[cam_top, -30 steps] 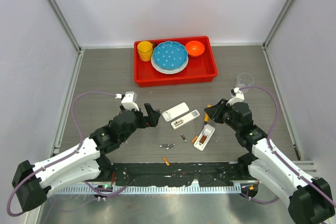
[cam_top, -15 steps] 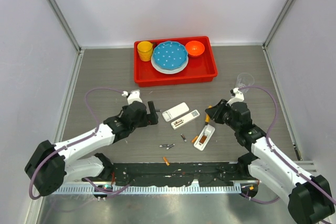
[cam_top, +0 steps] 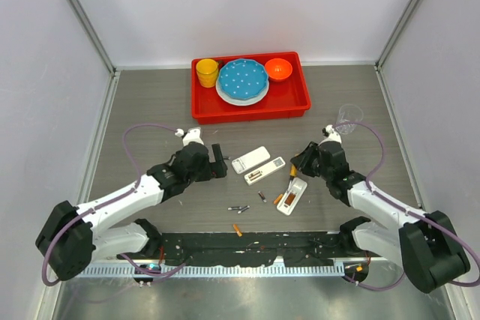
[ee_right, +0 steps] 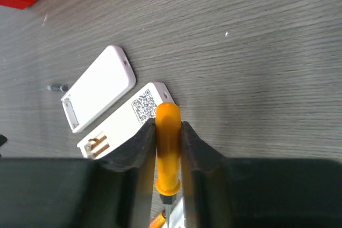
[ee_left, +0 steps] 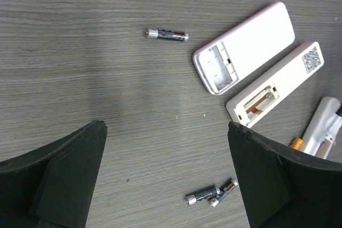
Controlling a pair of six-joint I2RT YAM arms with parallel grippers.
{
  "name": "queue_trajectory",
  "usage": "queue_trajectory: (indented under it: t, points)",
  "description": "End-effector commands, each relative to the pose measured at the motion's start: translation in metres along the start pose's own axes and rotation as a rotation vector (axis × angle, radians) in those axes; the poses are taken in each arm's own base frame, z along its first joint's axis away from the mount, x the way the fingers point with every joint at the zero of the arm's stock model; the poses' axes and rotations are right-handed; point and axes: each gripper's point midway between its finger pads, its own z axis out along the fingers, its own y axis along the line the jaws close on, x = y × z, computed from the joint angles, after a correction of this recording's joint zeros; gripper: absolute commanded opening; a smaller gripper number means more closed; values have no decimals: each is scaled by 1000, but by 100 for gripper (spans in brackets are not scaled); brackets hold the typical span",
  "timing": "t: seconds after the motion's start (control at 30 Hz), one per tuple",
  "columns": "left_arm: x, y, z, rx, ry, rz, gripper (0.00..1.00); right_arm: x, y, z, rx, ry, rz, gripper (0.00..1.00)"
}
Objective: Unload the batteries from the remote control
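Observation:
Three white remote pieces lie mid-table: one with an empty battery bay, a second, and a third with an orange battery in it. Loose batteries lie on the table: a dark pair, a single one, and an orange one. My left gripper is open and empty, left of the remotes. My right gripper is shut on the orange-handled screwdriver, just above the third remote.
A red tray at the back holds a yellow cup, a blue plate and an orange bowl. A clear cup stands at the right, behind my right arm.
My left arm has stretched out lower and its gripper has come down, still left of the remotes. My right gripper has moved a little left and down with the screwdriver.

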Motion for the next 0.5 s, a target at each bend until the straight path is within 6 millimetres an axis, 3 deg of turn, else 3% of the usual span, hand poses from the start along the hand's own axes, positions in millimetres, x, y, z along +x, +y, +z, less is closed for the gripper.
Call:
queue_trajectory:
  t: [0.0,0.07,0.1,0.2,0.3,0.47]
  points:
    - [-16,-20,-11,89,-35,-5,100,-35,27,8,-74,-116,47,39]
    - [-13,-21,-11,100,-29,-12,100,-37,31,9,-89,-115,44,50]
    - [-10,-23,-11,118,-17,-10,100,-36,33,9,-97,-107,44,62]
    - [-4,-27,-11,166,-9,-2,100,-39,37,5,-112,-117,43,76]
    - [-4,-30,-11,194,-19,-2,100,-44,39,-3,-126,-149,32,83]
    - [-6,-33,-11,207,-25,-3,100,-49,40,-15,-124,-163,2,84]
